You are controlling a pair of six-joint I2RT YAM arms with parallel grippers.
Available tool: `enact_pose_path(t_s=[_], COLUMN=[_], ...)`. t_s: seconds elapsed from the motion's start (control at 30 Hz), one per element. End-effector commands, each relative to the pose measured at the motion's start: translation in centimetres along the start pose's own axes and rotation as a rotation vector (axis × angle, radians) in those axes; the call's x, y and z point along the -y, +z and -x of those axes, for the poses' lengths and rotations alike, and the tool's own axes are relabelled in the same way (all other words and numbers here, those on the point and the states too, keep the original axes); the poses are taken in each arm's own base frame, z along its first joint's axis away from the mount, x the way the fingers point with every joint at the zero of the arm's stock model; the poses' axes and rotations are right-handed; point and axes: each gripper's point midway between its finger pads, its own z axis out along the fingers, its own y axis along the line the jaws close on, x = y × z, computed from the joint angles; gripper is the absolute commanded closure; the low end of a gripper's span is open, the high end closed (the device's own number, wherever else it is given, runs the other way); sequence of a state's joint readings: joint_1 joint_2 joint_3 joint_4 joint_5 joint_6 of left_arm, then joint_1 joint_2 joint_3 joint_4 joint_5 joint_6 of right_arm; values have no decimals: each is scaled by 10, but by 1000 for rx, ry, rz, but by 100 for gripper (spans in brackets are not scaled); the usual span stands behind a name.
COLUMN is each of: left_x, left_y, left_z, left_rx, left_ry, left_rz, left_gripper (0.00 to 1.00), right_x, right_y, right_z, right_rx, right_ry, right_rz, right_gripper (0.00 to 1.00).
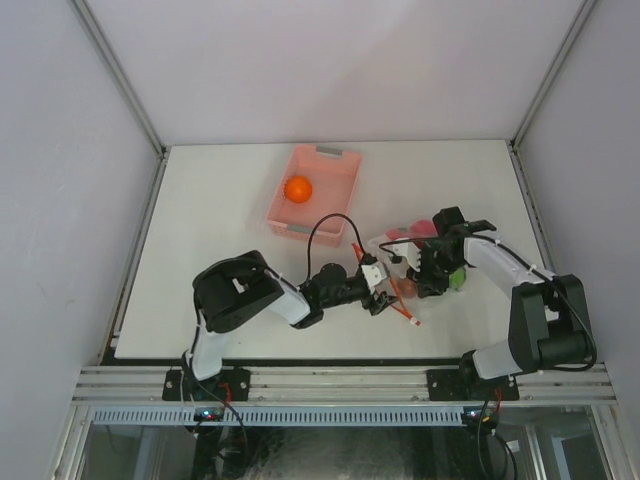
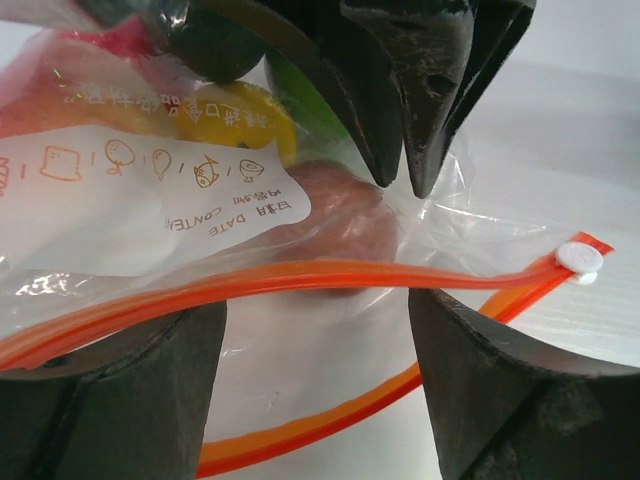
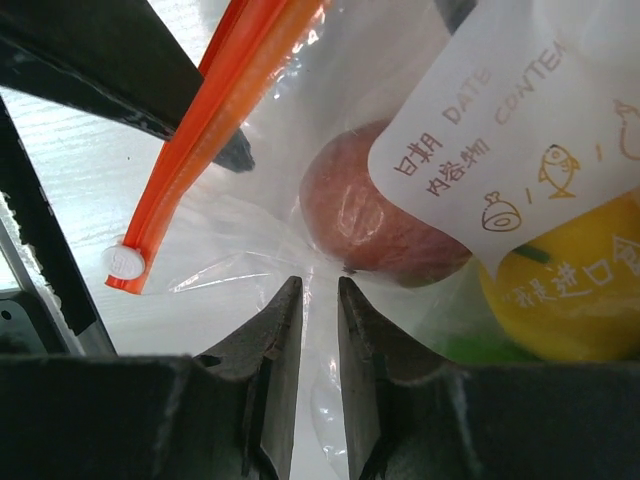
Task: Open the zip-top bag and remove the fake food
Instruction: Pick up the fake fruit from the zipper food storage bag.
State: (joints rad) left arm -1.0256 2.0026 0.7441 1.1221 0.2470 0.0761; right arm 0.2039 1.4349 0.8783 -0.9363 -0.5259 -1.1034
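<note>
The bag (image 1: pixel 405 242) lies right of centre, toward the bench's near edge, with food (image 3: pixel 365 225) inside. Its white label (image 3: pixel 500 130) reads "日期 DATE" and "内容物 CONTEN", the rest cut off, above small drawings, one of them a fish. The right gripper (image 3: pixel 320 285) is at the clear film, fingers slightly apart. The left gripper (image 2: pixel 312 315) has its fingers wide apart, and the orange zipper (image 2: pixel 300 275) crosses the gap.

White label (image 3: pixel 500 130) on zip-top bag (image 3: pixel 262 232), "日期 DATE", "内容物 CONTEN", cut off
</note>
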Motion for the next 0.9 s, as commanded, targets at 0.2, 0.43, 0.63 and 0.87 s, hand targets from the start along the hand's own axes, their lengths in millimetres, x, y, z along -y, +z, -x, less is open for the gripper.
enact_pose_path(t_s=[0.2,0.43,0.63,0.87], left_x=[-16,-17,-16,-15], left_y=[16,16,18,19], left_z=[24,20,21,23], left_rx=[127,130,132,138], left_ry=[-64,-61,-53,-59], left_rz=[104,110,104,111], left_gripper=[21,21,22,17], right_x=[7,11,30,58], right_y=[-5,-33,-37,-27], right_z=[24,44,47,31], right_rx=[65,218,245,156], right_ry=[60,92,193,310], right_rz=[15,-24,-107,-221], right_gripper=[82,80,84,94])
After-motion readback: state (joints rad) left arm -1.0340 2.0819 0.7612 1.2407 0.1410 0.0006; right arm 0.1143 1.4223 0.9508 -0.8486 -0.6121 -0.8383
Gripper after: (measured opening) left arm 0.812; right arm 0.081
